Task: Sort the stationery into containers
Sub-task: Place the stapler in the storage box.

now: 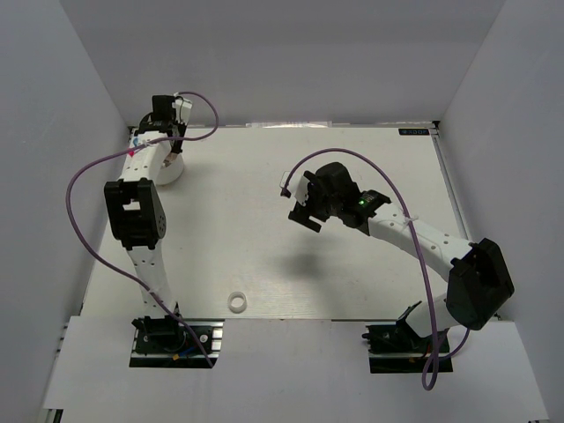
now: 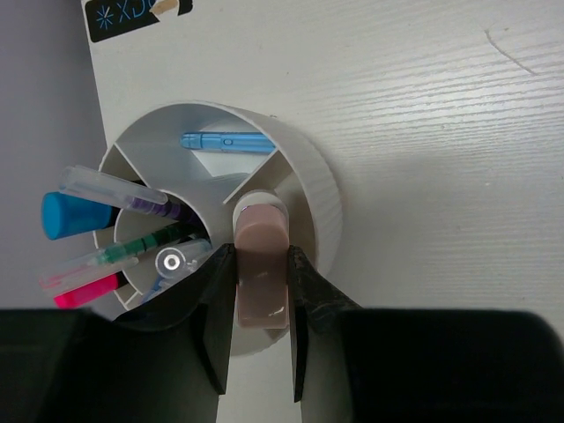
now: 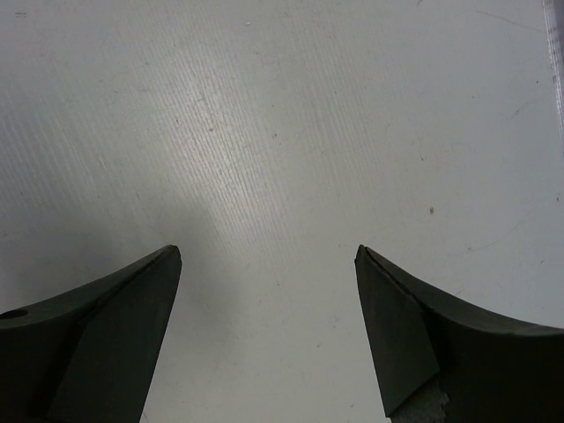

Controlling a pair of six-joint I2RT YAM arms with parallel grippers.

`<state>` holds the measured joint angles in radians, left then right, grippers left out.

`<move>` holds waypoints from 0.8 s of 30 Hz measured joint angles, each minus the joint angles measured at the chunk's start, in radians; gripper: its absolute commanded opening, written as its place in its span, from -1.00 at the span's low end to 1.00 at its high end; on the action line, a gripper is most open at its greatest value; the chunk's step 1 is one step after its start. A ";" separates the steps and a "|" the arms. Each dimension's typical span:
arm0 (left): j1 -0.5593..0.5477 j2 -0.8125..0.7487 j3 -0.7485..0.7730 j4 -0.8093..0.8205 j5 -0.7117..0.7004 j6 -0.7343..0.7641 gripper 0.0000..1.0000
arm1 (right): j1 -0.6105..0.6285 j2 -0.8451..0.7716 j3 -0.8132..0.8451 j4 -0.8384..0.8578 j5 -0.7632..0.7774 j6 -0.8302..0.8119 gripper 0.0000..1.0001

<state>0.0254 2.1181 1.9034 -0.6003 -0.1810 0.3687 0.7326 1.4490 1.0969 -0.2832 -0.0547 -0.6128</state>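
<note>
Sticker (image 2: 132,16) up past the left claw (image 2: 261,264), black with pale blue "*XD", rest is cut off. Right under that claw sits the white tub (image 2: 328,198), split into compartments. There's a blue pen (image 2: 227,141) alone in the far one, and a blue-capped marker (image 2: 70,214), purple pen (image 2: 145,205), teal pen (image 2: 145,242) and pink marker (image 2: 88,289) crammed in off to its left.

Claw's partly closed, pinching a dusty-pink stub (image 2: 260,231) over the tub's near side. Right claw (image 3: 269,256) gapes wide with nothing in it, bare bench (image 3: 264,106) below. White tape ring (image 1: 236,302) lies well apart from both.
</note>
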 measured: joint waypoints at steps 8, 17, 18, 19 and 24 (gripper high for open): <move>0.000 0.005 0.000 0.001 -0.003 0.001 -0.13 | 0.000 0.000 0.000 0.000 -0.001 0.000 0.71; 0.000 -0.003 0.000 0.001 0.010 -0.014 0.13 | 0.000 0.000 0.001 -0.003 -0.010 0.005 0.71; 0.000 -0.008 0.000 -0.001 0.023 -0.019 0.12 | 0.000 0.001 0.002 -0.004 -0.013 0.005 0.71; 0.000 -0.017 -0.003 -0.002 0.042 -0.023 0.10 | 0.000 0.001 0.004 -0.006 -0.016 0.007 0.70; 0.006 -0.211 -0.193 0.019 0.238 -0.019 0.04 | 0.000 0.002 0.007 -0.007 -0.034 0.028 0.62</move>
<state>0.0319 1.9072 1.7103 -0.5816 0.0570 0.3496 0.7322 1.4506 1.1042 -0.2901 -0.0891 -0.5846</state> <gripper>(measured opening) 0.530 0.826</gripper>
